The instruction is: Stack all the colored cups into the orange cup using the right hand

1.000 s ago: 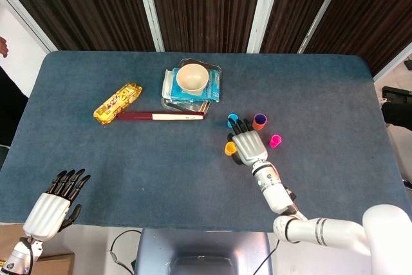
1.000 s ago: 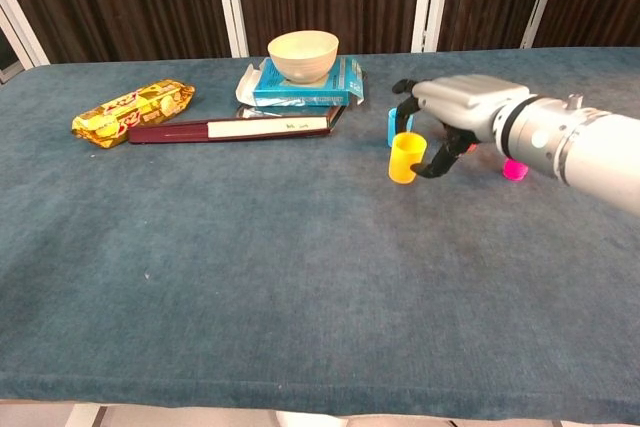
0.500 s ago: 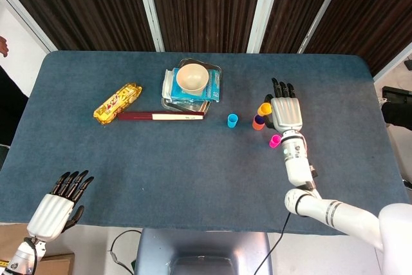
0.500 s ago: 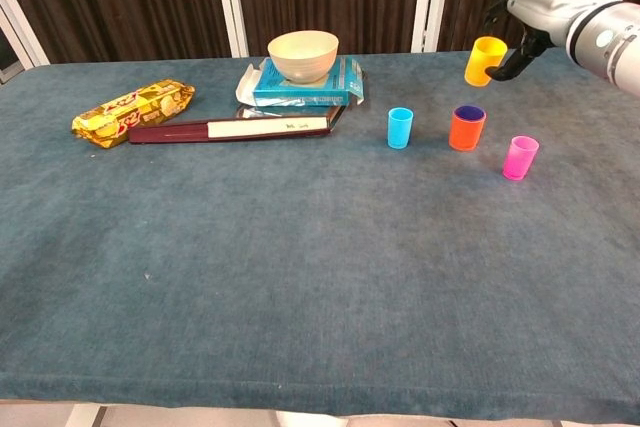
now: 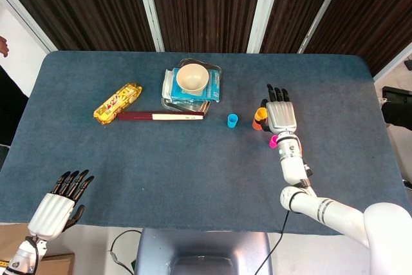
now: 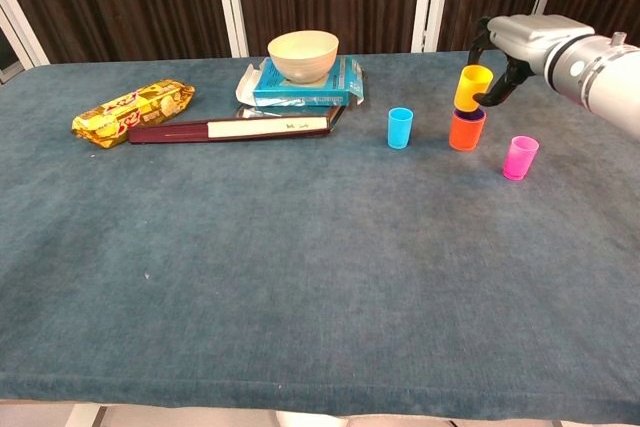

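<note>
Right hand (image 6: 510, 47) has come down since half a second ago: my fingers (image 6: 497, 92) pinch the yellow cup (image 6: 473, 88), now entering the orange cup (image 6: 466, 130) (purple liner inside). Release next; blue cup (image 6: 400, 128) and pink cup (image 6: 519, 157) remain on the table (image 6: 300, 267).

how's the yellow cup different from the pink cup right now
The yellow cup is held by the right hand and sits in the mouth of the orange cup; the pink cup stands alone on the table, untouched. Both are upright and open-topped.
</note>
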`<state>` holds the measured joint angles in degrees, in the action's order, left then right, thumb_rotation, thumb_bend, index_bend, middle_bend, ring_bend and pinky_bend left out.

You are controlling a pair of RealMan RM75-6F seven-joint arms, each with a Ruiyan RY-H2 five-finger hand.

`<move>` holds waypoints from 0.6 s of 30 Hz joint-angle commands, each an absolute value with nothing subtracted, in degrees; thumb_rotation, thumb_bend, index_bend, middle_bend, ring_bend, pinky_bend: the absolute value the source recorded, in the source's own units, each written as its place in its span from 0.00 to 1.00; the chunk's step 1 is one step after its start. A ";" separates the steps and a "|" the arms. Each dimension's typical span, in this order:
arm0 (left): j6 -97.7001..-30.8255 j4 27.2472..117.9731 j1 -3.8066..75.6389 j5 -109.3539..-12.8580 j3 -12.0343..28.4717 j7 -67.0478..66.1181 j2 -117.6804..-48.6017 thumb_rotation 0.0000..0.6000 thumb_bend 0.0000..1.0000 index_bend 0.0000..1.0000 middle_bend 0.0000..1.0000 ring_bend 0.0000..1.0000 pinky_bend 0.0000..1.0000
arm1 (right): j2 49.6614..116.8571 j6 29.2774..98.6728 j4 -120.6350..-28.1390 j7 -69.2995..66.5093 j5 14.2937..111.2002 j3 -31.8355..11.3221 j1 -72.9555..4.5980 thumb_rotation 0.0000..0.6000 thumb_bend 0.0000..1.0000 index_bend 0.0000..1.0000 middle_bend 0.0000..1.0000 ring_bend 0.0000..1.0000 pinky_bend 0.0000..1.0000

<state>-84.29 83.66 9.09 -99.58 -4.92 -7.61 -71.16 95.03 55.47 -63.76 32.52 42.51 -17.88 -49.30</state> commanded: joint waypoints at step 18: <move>-84.25 83.66 9.13 -99.35 -4.85 -7.45 -71.08 1.00 0.48 0.00 0.01 0.04 0.10 | 94.58 53.90 -64.62 36.26 39.11 -17.28 -49.10 1.00 0.47 0.29 0.00 0.00 0.00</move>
